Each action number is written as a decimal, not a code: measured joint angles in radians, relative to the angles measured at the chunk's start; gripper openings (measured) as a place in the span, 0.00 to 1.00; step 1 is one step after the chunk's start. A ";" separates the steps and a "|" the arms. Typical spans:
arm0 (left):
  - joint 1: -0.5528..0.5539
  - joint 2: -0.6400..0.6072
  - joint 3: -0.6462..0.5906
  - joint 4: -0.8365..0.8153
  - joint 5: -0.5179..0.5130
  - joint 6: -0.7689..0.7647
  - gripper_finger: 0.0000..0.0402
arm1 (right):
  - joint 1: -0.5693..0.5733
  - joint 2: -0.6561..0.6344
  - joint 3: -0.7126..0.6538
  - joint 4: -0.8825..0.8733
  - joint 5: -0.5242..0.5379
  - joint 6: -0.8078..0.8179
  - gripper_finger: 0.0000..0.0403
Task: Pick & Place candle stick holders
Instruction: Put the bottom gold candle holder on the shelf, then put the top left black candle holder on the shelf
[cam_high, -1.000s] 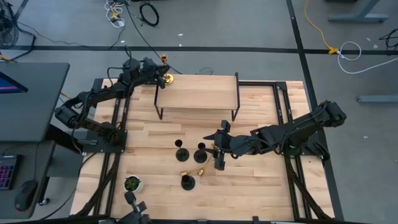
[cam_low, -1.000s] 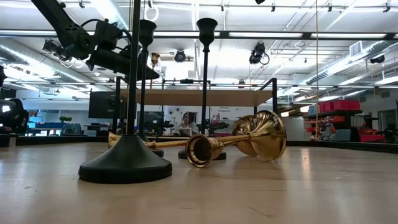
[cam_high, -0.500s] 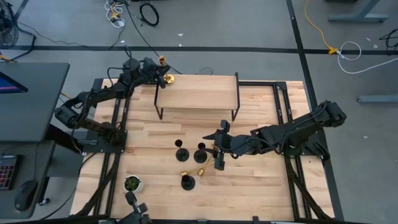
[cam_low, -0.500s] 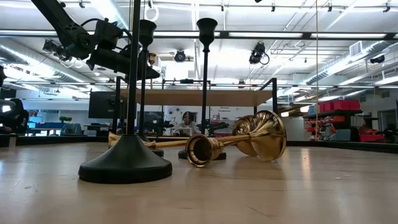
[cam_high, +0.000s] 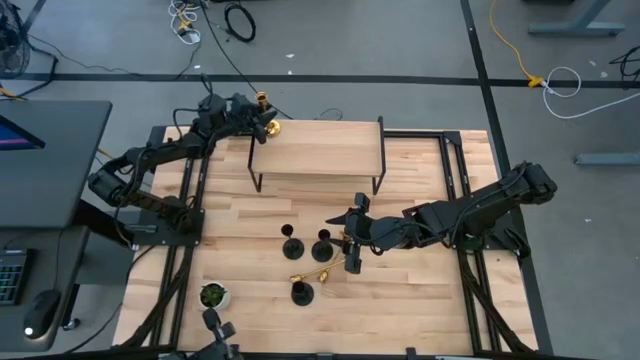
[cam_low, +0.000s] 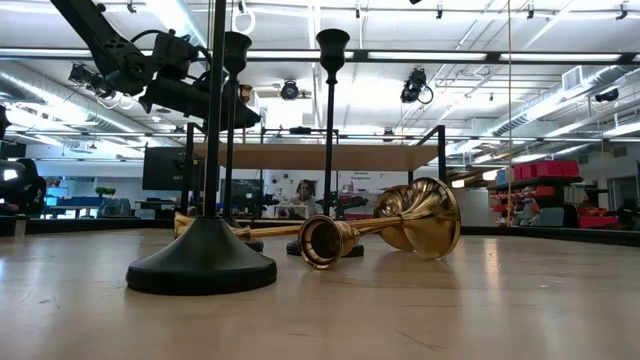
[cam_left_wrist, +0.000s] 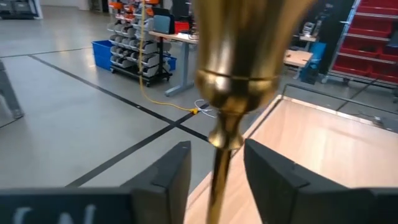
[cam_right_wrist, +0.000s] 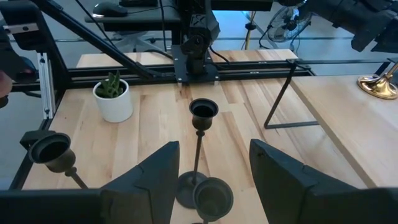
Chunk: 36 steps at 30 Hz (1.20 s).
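Note:
A gold candle stick holder (cam_high: 267, 122) stands upright by its round base (cam_right_wrist: 379, 86) on the left end of the raised wooden shelf (cam_high: 320, 148). My left gripper (cam_left_wrist: 217, 148) is open, level, one finger on either side of its thin stem (cam_left_wrist: 217, 180) with gaps showing. Three black holders (cam_high: 292, 245) (cam_high: 322, 247) (cam_high: 302, 292) stand on the table. Gold holders (cam_low: 330, 240) (cam_low: 425, 215) lie on their sides among them. My right gripper (cam_high: 346, 240) hovers open above and to the right of the black ones, holding nothing.
A small white pot with a green plant (cam_high: 213, 295) stands near the table's front left corner. The shelf's thin black legs (cam_high: 258, 180) stand on the table behind the holders. Bare wood lies right of the holders under my right arm.

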<state>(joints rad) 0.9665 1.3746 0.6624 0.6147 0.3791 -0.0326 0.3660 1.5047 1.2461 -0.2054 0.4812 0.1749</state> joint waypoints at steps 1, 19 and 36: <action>0.000 0.000 0.000 0.000 0.010 0.000 0.41 | 0.000 0.000 0.000 0.000 0.000 0.000 0.49; 0.001 -0.145 -0.001 -0.251 0.070 0.127 0.50 | 0.000 0.000 0.000 -0.005 -0.002 0.009 0.49; 0.002 -0.298 -0.001 -0.512 0.003 0.220 0.51 | 0.000 0.000 0.000 -0.004 -0.002 0.016 0.49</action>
<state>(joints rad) 0.9684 1.0766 0.6617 0.1028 0.3823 0.1878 0.3664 1.5051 1.2461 -0.2096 0.4789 0.1913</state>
